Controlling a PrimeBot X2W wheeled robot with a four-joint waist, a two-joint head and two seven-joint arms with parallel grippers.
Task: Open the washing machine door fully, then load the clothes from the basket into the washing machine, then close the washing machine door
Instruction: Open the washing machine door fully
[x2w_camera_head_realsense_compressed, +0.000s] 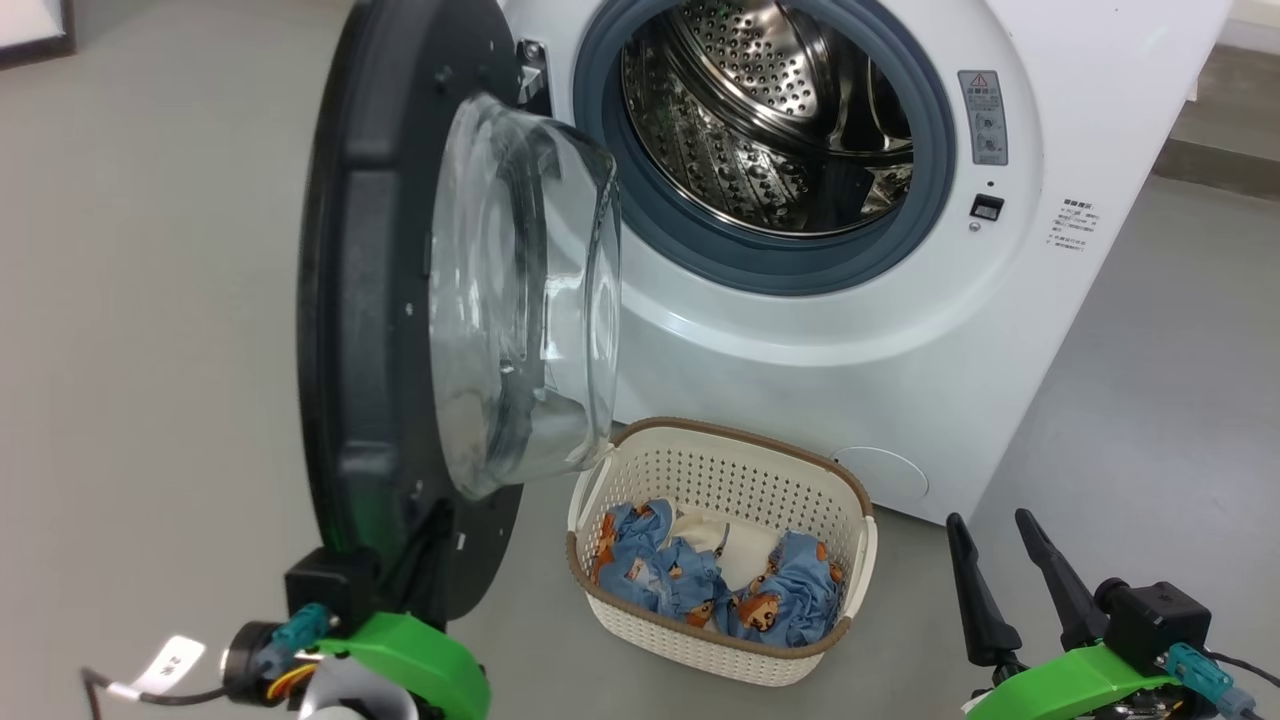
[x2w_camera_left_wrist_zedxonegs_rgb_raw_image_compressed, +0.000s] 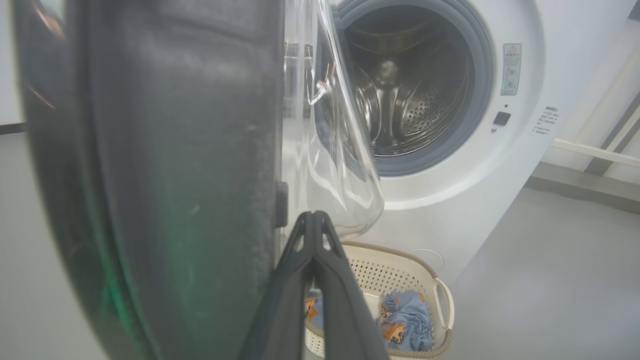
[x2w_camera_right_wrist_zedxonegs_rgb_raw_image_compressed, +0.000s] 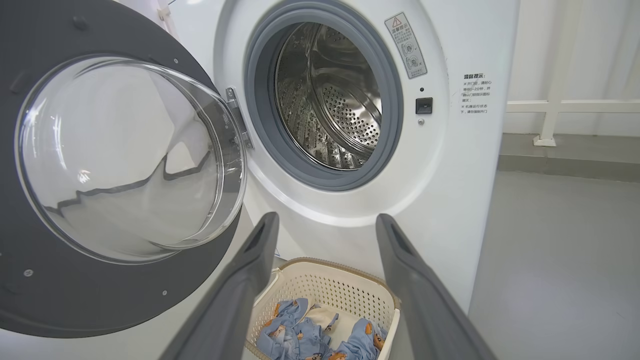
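Observation:
The washing machine (x2w_camera_head_realsense_compressed: 900, 350) stands with its steel drum (x2w_camera_head_realsense_compressed: 770, 110) exposed. The washing machine door (x2w_camera_head_realsense_compressed: 360, 300) is swung out to the left, its glass bowl (x2w_camera_head_realsense_compressed: 520, 300) bulging toward the opening. Below it sits the basket (x2w_camera_head_realsense_compressed: 740, 435) on the floor, holding the clothes (x2w_camera_head_realsense_compressed: 680, 575), blue bear-print garments around a cream piece. My left gripper (x2w_camera_left_wrist_zedxonegs_rgb_raw_image_compressed: 314, 216) is shut with nothing in it, close beside the door's black rim (x2w_camera_left_wrist_zedxonegs_rgb_raw_image_compressed: 175, 175); in the head view its fingers show dark in front of the door. My right gripper (x2w_camera_head_realsense_compressed: 990, 518) stands open, right of the basket (x2w_camera_right_wrist_zedxonegs_rgb_raw_image_compressed: 330, 290).
Grey floor (x2w_camera_head_realsense_compressed: 1150, 420) spreads right of the machine. A white rail (x2w_camera_right_wrist_zedxonegs_rgb_raw_image_compressed: 550, 107) and a low ledge (x2w_camera_right_wrist_zedxonegs_rgb_raw_image_compressed: 565, 160) run along the wall behind. A cable with a white tag (x2w_camera_head_realsense_compressed: 170, 665) hangs by my left wrist (x2w_camera_head_realsense_compressed: 400, 660).

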